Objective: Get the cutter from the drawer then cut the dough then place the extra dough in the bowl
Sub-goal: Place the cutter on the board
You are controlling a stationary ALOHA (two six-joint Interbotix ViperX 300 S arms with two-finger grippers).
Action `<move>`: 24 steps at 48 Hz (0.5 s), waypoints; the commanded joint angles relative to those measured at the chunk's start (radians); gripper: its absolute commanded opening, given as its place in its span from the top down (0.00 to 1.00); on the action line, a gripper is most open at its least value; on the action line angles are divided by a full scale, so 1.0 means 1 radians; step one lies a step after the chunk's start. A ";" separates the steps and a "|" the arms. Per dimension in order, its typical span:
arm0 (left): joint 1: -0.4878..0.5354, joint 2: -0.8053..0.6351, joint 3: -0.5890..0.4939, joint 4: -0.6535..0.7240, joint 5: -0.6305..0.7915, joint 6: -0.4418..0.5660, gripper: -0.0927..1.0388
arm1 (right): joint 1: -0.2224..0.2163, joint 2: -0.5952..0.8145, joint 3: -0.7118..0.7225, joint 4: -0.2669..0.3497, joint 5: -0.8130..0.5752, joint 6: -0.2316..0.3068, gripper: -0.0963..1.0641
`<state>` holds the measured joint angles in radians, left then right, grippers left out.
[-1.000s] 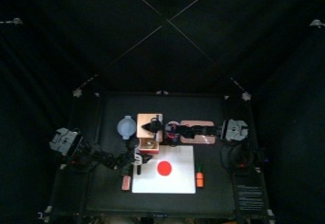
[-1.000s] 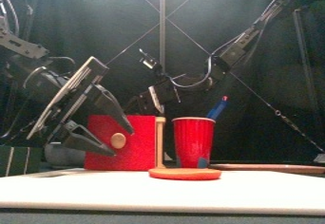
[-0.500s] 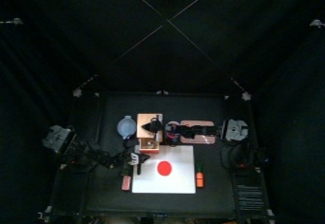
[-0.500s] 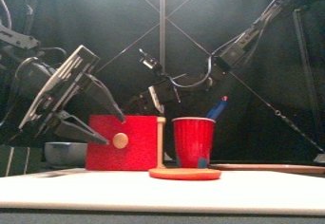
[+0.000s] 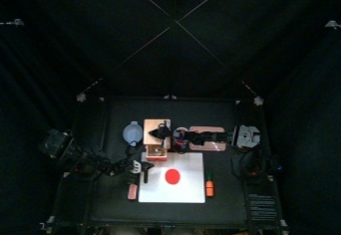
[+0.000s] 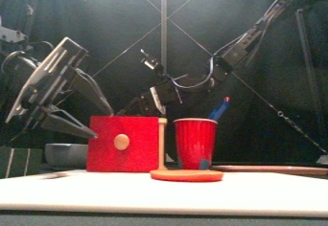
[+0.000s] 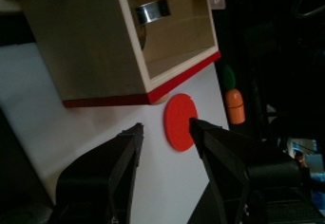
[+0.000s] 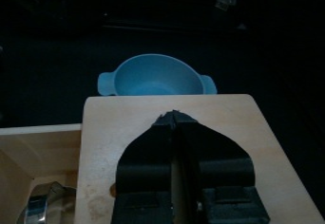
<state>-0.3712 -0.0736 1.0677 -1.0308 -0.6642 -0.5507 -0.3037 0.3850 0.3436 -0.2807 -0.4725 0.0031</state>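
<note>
Left wrist view, left tool (image 7: 165,126) apart, dough (image 7: 181,137) beyond, right tool (image 8: 170,117) together over box (image 8: 231,142).

Dim booth: the black curtains (image 5: 170,40) swallow the light. From above, the white cutting board (image 5: 189,189) glows brightest. Seen from the front, the red drawer front (image 6: 125,144) and red cup (image 6: 195,142) stand well lit.

The left arm (image 6: 18,72) and right arm (image 6: 256,29) are black, slim jointed links trailing thin black cables. The left pincer (image 7: 165,130), at nine o'clock from the front, has jaws black inside and grey outside. The right pincer (image 8: 170,120) has black jaws that taper bluntly.
</note>
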 commanded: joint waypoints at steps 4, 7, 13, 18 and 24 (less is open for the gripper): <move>0.000 -0.067 0.008 0.095 -0.026 0.002 0.20 | 0.000 -0.015 -0.006 0.000 0.003 -0.002 0.93; 0.005 -0.086 0.014 0.143 -0.043 0.003 0.20 | 0.000 -0.015 -0.006 0.000 0.003 -0.002 0.93; 0.011 -0.123 0.031 0.261 -0.080 0.012 0.20 | 0.002 -0.015 -0.009 0.000 0.003 -0.002 0.93; 0.025 -0.144 0.052 0.342 -0.095 0.031 0.21 | 0.003 -0.015 -0.015 0.000 0.005 0.003 0.93; 0.058 -0.173 0.066 0.442 -0.141 0.072 0.22 | 0.006 -0.021 -0.021 0.000 0.003 0.005 0.93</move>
<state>-0.3375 -0.2194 1.1382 -0.6581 -0.7655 -0.5031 -0.3007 0.3850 0.3359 -0.2807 -0.4709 0.0061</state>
